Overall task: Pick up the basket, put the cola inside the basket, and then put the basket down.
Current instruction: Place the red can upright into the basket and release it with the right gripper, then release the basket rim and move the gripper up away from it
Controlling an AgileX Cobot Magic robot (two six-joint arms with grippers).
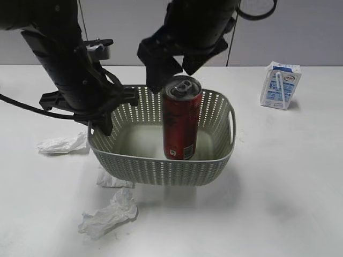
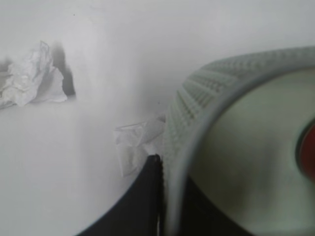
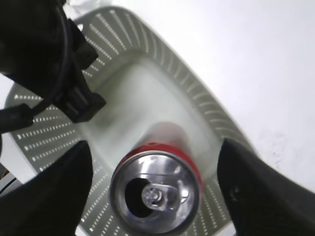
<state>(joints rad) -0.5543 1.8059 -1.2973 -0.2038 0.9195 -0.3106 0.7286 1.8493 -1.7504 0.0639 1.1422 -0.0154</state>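
Observation:
The pale green basket [image 1: 161, 171] is held up above the table's middle. The red cola can [image 1: 181, 123] stands upright inside it, silver top up. My left gripper [image 1: 102, 126] is shut on the basket's left rim; in the left wrist view the jaws [image 2: 170, 169] pinch the wall [image 2: 197, 98], with a sliver of the red can [image 2: 309, 147] at the right edge. My right gripper [image 1: 171, 74] is open just above the can, not touching it. In the right wrist view its fingers [image 3: 155, 146] flank the can top [image 3: 155, 191] over the basket [image 3: 162, 54].
A white-and-blue milk carton [image 1: 281, 84] stands at the back right. Crumpled tissues lie left of the basket [image 1: 61, 143], by its front-left corner [image 1: 110, 179] and in front [image 1: 107, 214]. My left arm [image 3: 44, 59] reaches to the basket's left end.

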